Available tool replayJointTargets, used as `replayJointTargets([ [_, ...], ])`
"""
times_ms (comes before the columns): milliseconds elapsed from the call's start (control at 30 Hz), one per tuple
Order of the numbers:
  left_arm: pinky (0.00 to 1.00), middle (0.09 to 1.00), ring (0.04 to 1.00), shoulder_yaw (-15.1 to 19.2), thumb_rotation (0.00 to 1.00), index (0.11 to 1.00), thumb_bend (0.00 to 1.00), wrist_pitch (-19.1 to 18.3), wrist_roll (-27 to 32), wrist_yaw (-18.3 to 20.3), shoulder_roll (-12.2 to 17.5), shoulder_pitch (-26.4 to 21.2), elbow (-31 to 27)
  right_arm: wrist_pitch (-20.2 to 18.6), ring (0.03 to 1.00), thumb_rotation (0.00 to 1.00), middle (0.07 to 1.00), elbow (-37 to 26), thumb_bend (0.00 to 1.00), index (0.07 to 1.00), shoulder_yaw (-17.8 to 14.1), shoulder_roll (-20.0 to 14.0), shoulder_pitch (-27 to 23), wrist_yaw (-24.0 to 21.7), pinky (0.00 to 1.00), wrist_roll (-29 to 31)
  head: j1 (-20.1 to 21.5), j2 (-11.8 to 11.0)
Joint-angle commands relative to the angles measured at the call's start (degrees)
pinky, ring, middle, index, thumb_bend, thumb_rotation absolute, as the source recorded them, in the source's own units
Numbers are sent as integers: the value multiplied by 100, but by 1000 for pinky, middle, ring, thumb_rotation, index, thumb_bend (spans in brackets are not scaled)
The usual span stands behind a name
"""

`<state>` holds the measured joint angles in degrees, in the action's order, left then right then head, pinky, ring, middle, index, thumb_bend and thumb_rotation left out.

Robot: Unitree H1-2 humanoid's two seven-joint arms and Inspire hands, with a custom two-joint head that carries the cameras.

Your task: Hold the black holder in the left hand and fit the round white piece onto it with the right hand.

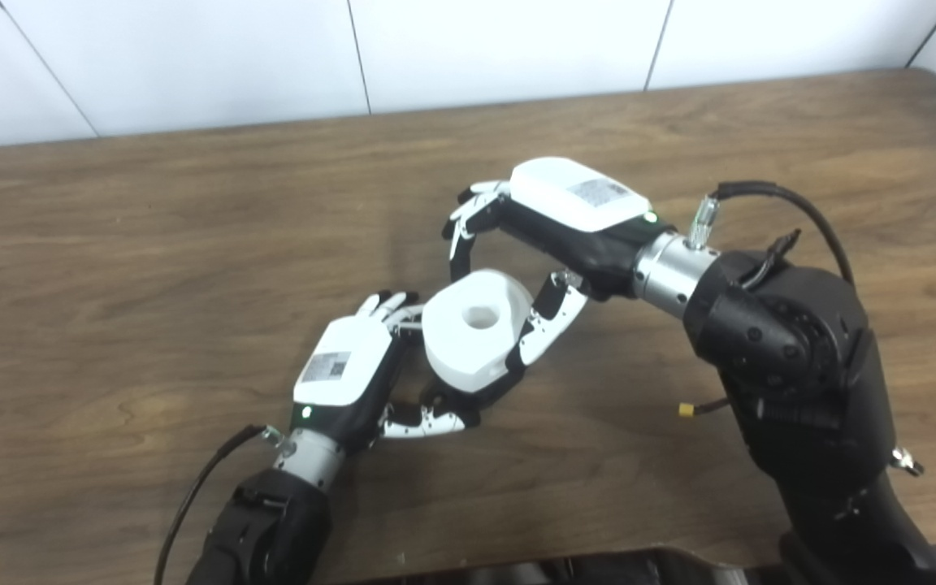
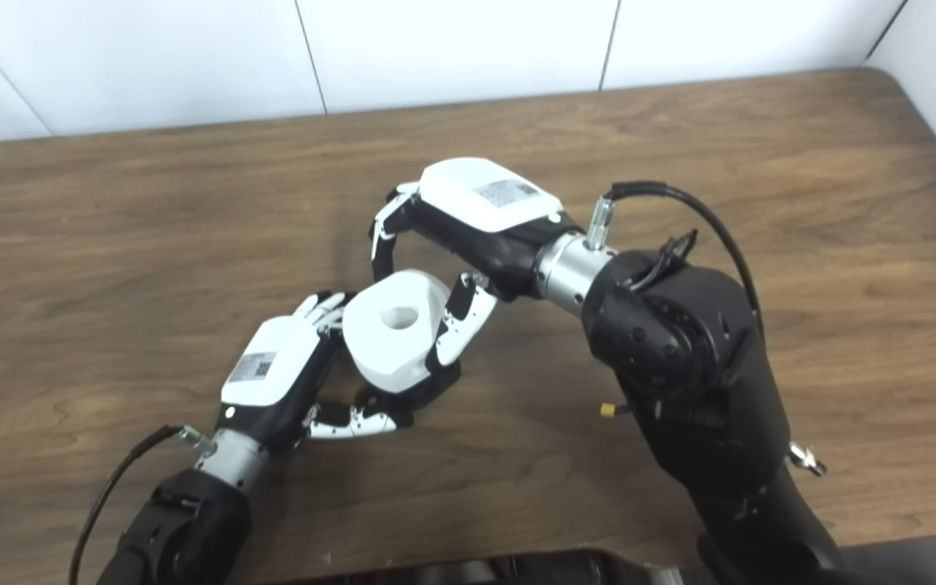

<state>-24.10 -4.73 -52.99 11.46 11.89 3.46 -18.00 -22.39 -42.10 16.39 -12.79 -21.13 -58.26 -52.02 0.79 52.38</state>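
The worktop (image 1: 151, 268) is brown wood-grain laminate, matt, with a rounded far right corner. Near its middle, closer to the near edge, the right hand (image 1: 517, 268) curls its fingers and thumb around the round white piece (image 1: 476, 329), a smooth, thick, faceted ring whose central hole faces upward and slightly toward the far edge. The left hand (image 1: 354, 374) grips from below and beside it; the black holder (image 1: 468, 396) shows only as a dark sliver beneath the piece, its axis unclear.

Labels on the left hand (image 1: 344, 363) and right hand (image 1: 569, 195) are unreadable.
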Motion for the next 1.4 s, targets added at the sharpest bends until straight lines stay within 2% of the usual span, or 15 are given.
replayJointTargets([
  [0, 977, 827, 927, -111, 53, 487, 520, -64, -157, 219, 6, 1, 105, 92, 900, 134, 791, -98, 524, 484, -22, 23, -123, 183, 789, -1, 8, 9],
  [833, 984, 826, 928, -180, 54, 487, 519, -223, -204, 299, -42, 2, -43, 308, 901, 131, 787, 70, 523, 484, -22, -185, 206, 569, 797, 252, -95, 73],
  [1367, 975, 826, 920, -242, 56, 487, 519, -282, -284, 270, -98, -16, -10, 353, 908, 133, 791, 134, 523, 484, 93, -144, 308, 729, 791, 211, -145, 80],
])
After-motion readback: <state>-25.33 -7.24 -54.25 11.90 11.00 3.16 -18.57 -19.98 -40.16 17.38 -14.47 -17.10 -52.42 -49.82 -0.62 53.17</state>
